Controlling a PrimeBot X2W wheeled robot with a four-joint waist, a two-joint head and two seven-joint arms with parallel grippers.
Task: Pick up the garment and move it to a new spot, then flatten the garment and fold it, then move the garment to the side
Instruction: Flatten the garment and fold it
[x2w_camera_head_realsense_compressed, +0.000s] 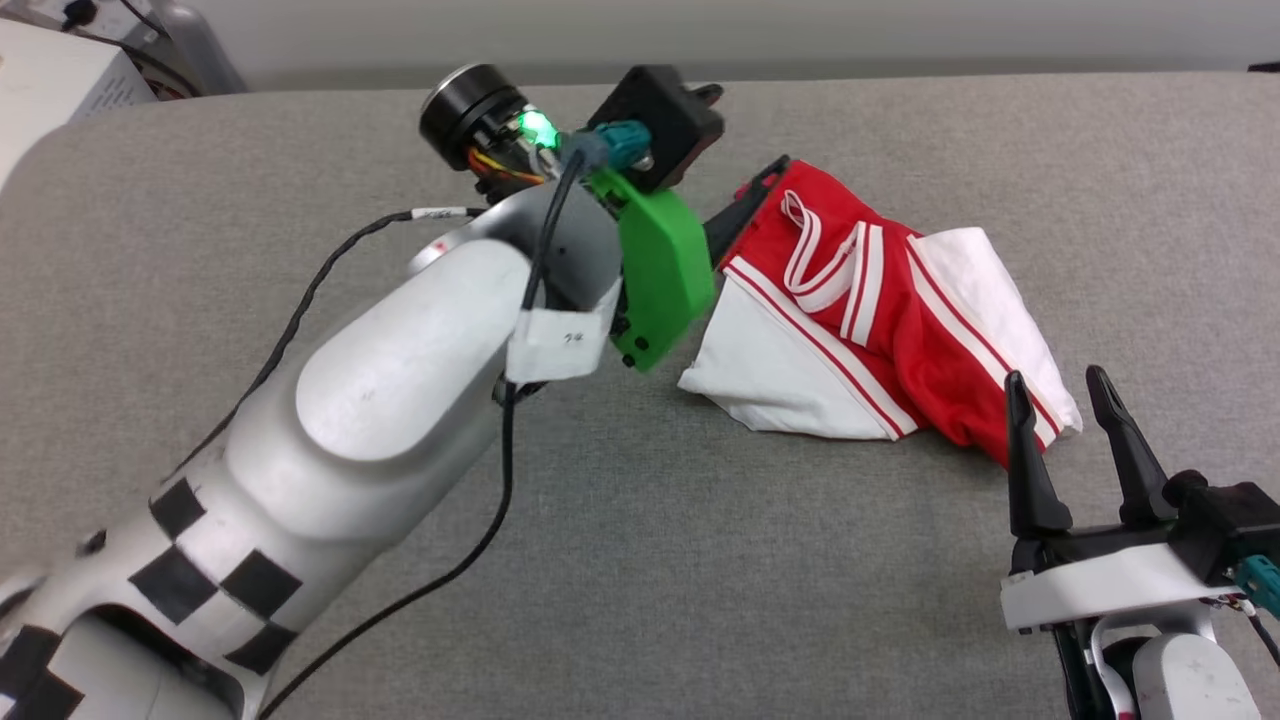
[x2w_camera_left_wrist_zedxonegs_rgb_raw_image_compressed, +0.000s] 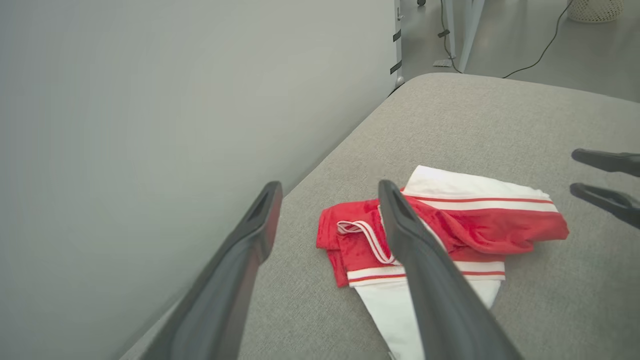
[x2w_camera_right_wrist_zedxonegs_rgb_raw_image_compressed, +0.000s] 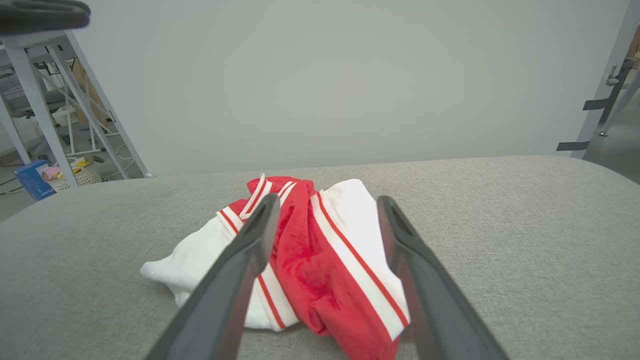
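Fingers spread wide and empty, the left hand hung by the left end of the crumpled garment on the grey desk, whose long axis ran rightward to the right hand, likewise wide, just beside its near corner.

The garment lies bunched on the bench, right of centre in the head view. The left arm crosses from the lower left to the upper middle of that frame and ends at the garment's upper-left end. In the left wrist view, the left pincer straddles the garment's left part. The right pincer stands at the lower right of the head view, just before the garment's near right corner, pointing up the frame.
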